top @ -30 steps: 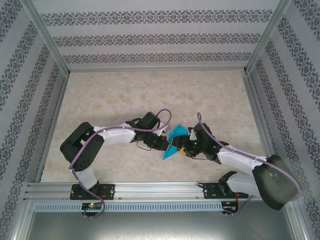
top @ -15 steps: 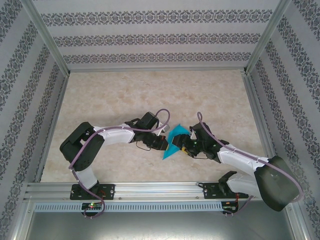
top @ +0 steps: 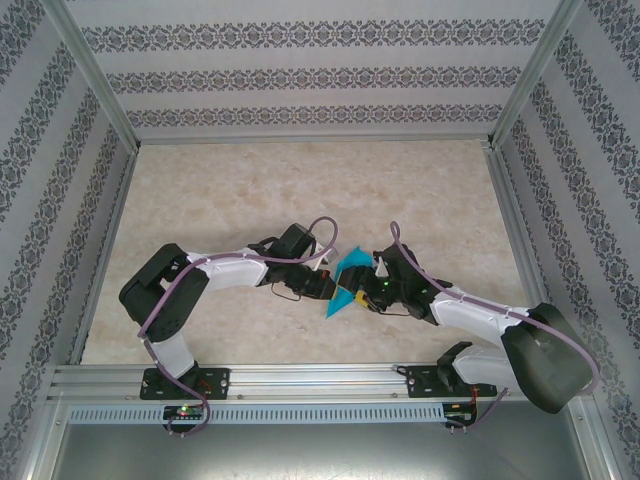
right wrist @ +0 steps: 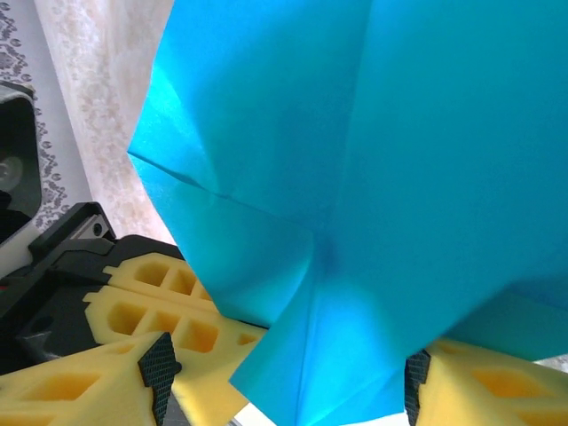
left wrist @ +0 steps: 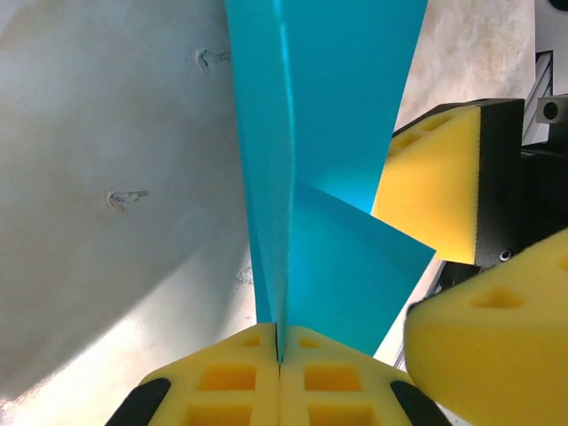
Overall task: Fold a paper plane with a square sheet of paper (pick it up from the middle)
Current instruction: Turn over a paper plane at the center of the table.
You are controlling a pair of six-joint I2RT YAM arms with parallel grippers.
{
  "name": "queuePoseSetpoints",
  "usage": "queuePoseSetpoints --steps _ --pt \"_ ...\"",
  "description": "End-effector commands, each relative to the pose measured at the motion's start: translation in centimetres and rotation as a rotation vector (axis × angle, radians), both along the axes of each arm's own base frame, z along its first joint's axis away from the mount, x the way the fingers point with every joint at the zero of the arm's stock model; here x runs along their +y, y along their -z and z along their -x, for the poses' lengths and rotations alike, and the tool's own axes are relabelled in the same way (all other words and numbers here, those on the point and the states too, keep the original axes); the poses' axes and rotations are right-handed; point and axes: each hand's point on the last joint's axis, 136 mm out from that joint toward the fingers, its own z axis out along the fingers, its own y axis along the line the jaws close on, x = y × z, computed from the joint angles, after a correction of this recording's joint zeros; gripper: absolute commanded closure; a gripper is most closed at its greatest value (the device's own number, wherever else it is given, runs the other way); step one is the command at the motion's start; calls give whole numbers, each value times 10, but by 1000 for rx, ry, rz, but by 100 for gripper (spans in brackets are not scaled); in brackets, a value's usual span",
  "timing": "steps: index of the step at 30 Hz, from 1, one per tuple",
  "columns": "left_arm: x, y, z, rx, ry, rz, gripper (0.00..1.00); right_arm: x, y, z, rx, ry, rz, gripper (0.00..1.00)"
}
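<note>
The left gripper (left wrist: 280, 344) is clamped on the centre crease of the square sheet of paper (left wrist: 330, 133), which is raised between the two grippers with its long axis running near-left to far-right, while the right gripper (top: 372, 291), jaws apart, straddles its right flap.

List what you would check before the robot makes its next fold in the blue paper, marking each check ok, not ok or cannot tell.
1. Grip: left hand pinches the paper: ok, pads shut on its folded edge.
2. Ready to grasp: right hand open: ok, pads stand apart.
3. Flap within reach: ok, a paper corner lies between the right hand's pads.
4. Guide line: centre crease sharp: ok.
5. Lower tip clear of the table: cannot tell.
6. Slim dart shape reached: not ok, the flaps are wide and loose.
</note>
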Motion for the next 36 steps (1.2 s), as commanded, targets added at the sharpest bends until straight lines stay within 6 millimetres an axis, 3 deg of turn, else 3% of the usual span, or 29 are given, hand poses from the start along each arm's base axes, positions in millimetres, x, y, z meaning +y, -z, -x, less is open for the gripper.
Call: queuePoseSetpoints --steps 1,6,18,22,30,36 --pt "0 -4 -4 -6 -5 30 93 7 -9 1 -10 0 -60 32" --pt "-2 -8 -5 -11 -8 44 93 6 -4 3 11 6 -55 36" --pt "-3 -17 -8 -2 -35 90 93 7 10 8 46 -26 -2 67" --pt "-4 -22 -10 4 -46 118 93 8 13 7 49 -32 14 73" --pt "-3 -17 -10 19 -50 111 93 13 7 2 29 -41 13 86" --pt "0 -18 -12 16 -58 106 91 4 13 5 33 -58 98 95"
